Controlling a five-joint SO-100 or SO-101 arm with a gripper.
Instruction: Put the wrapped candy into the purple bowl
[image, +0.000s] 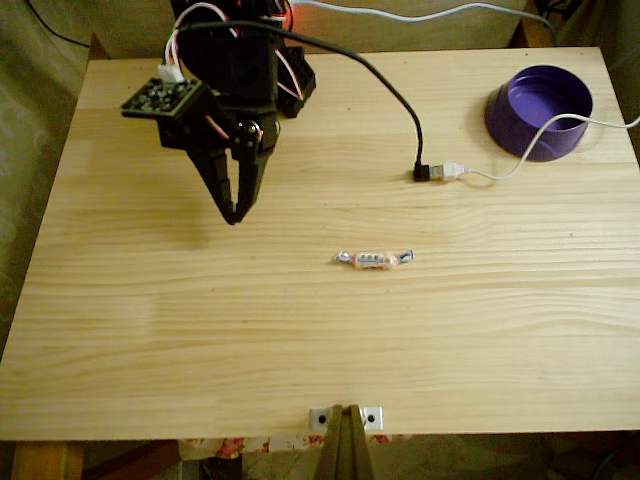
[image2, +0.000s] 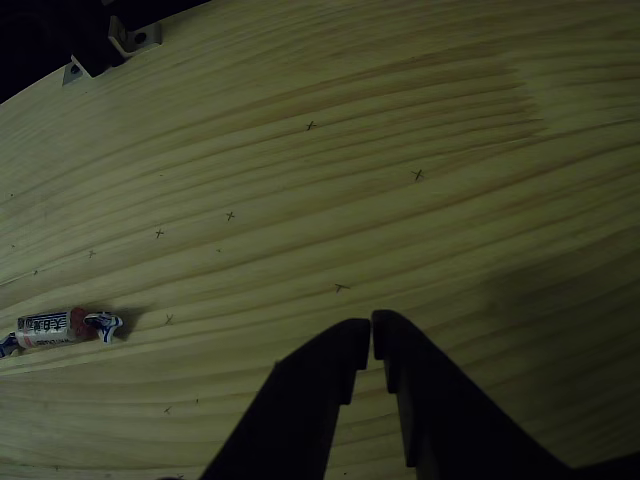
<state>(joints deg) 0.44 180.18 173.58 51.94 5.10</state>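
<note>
Your black two-finger hand (image: 235, 215), fingers pressed together, hangs well left of the small clear-wrapped pinkish candy (image: 374, 258), lying crosswise in the fixed view.

Dark print on the wrapped candy (image2: 55, 327) too blurred to read, and small pencilled x marks (image2: 417, 175) scattered over the wooden surface (image2: 430, 90).

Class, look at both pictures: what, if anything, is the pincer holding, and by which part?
Nothing is held. The pincer is shut and empty above the table, while the wrapped candy lies apart from it on the wood.
</note>
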